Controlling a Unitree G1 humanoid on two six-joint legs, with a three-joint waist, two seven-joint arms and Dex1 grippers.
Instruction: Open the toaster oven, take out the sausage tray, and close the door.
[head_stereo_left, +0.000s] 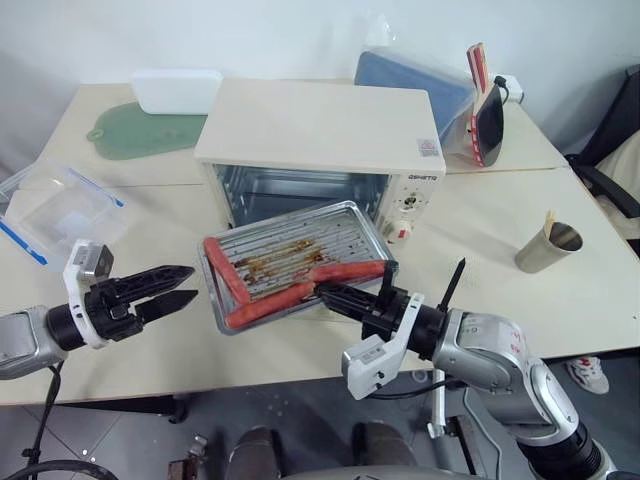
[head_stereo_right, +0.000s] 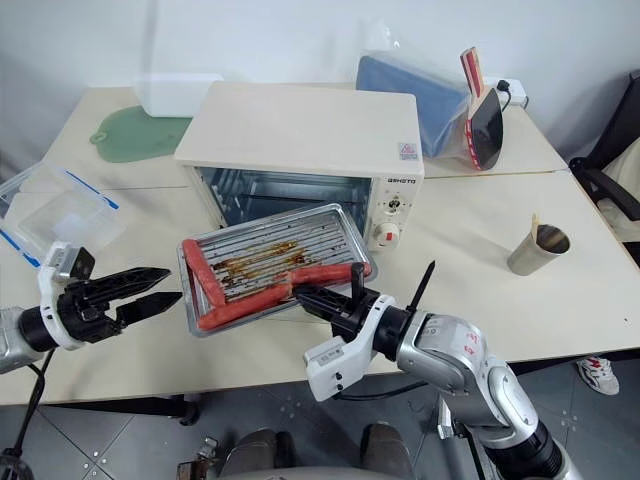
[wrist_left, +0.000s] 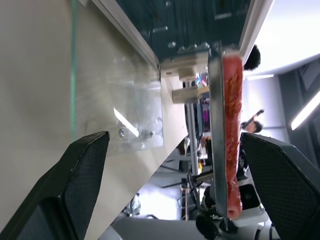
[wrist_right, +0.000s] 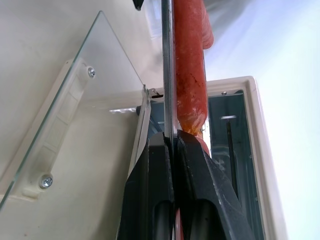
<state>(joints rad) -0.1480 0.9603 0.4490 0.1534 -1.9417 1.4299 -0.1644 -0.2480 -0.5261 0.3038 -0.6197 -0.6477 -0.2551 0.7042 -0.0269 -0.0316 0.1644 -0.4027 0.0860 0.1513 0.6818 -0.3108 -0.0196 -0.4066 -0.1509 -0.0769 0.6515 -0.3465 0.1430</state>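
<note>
Pinching sausage tray (head_stereo_left: 290, 262) rim, R hand (head_stereo_left: 335, 294).

Beige tables (head_stereo_left: 500, 230), pushed together. On top: oven (head_stereo_left: 320, 150) mid; green mat (head_stereo_left: 135, 133) w/ white box (head_stereo_left: 177, 90) back left; clear container (head_stereo_left: 55, 210) left; metal cup (head_stereo_left: 548, 248) right; blue bag (head_stereo_left: 420, 90) & paddle (head_stereo_left: 488, 120) back right.

**Little legible print on the oven**

The toaster oven (head_stereo_left: 330, 150) carries a short dark brand word on its cream control panel (head_stereo_left: 410, 195), just above the knobs; its letters are too small to read with certainty. A small square sticker (head_stereo_left: 429, 149) with red marking sits on the near right corner of the oven's top, its print unreadable. Nothing else bears legible text.
</note>
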